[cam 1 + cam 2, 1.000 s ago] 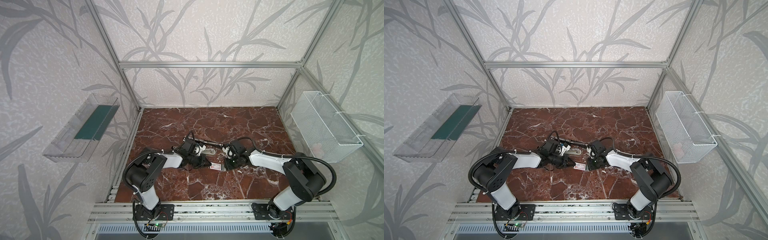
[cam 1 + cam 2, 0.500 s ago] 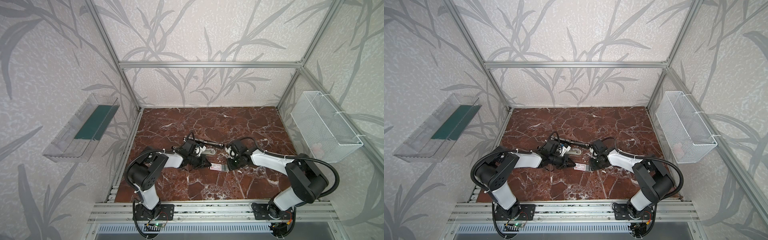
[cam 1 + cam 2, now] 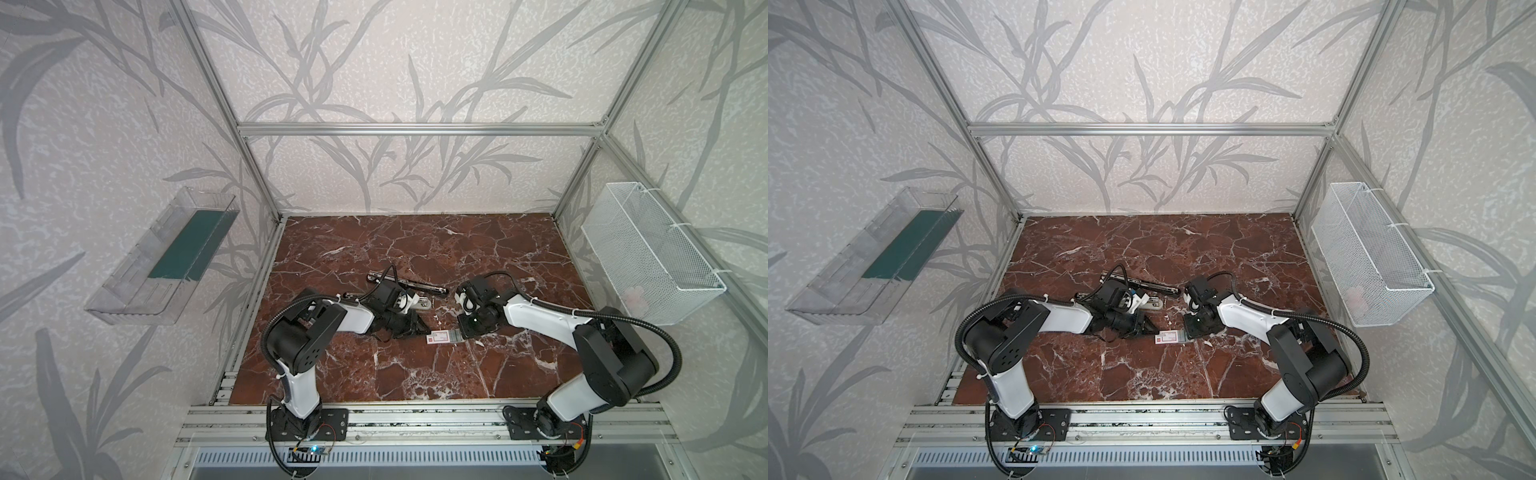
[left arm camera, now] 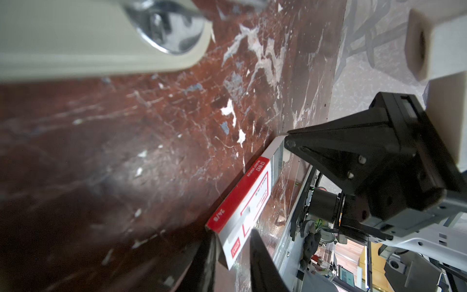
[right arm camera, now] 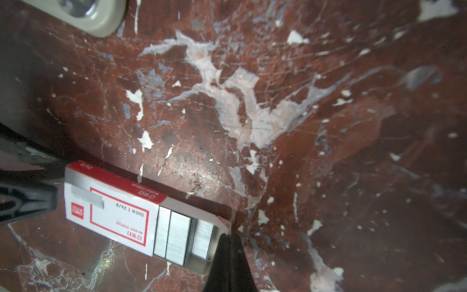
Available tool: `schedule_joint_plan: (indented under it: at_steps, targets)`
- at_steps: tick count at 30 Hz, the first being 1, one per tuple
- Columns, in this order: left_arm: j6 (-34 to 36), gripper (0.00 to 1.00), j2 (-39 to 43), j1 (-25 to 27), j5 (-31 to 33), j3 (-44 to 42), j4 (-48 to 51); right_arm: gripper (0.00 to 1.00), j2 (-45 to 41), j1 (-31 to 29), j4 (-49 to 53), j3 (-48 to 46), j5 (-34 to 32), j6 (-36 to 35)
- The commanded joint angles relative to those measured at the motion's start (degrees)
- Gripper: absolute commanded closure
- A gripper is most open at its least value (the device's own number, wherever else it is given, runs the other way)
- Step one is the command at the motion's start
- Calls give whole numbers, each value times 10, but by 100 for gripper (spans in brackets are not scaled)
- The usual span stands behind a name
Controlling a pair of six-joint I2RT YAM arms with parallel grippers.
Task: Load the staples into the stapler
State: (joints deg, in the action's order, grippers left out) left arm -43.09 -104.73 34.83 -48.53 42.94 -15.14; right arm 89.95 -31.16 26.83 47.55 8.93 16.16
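The black stapler [image 3: 419, 286] [image 3: 1154, 286] lies towards the back of the marble table, with neither gripper on it. The white, red-printed staple box [image 3: 439, 337] [image 5: 108, 209] lies flat between the grippers. Its tray is slid out, showing silvery staples [image 5: 174, 235]. My left gripper [image 4: 233, 233] [image 3: 428, 331] is open; the box's closed end sits between its fingers, with a gap on one side. My right gripper [image 5: 228, 236] [image 3: 463, 332] is shut, its tips against the tray's outer end. I cannot tell whether they pinch its edge.
A beige-grey stapler [image 3: 422, 306] [image 4: 75, 38] lies just behind the left gripper, between it and the black one. A clear shelf with a green insert [image 3: 187, 249] hangs on the left wall. A white wire basket [image 3: 648, 253] hangs on the right wall.
My left gripper's fingers have parted slightly around the box's end. My right gripper has shifted a little to the right. The box has moved a little to the right.
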Motion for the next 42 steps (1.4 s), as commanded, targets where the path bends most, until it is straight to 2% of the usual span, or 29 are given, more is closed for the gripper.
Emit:
schedule_joint_plan:
  at_steps: [1, 8, 32, 36, 42]
  targets:
    - [6, 71, -6, 4, -9, 11, -1, 100, -9, 11, 30, 16, -17, -19]
    - [21, 65, 35, 2, 24, 8, 41, 100, -2, 30, 43, 24, -22, -25]
    - [41, 64, 145, -32, 114, -6, 121, 100, 62, 88, 107, 100, -77, -37]
    - [42, 64, 169, -37, 141, -6, 135, 86, 46, 89, 116, 104, -79, -33]
    - [41, 64, 179, -38, 155, -3, 145, 86, 5, 90, 120, 95, -63, -29]
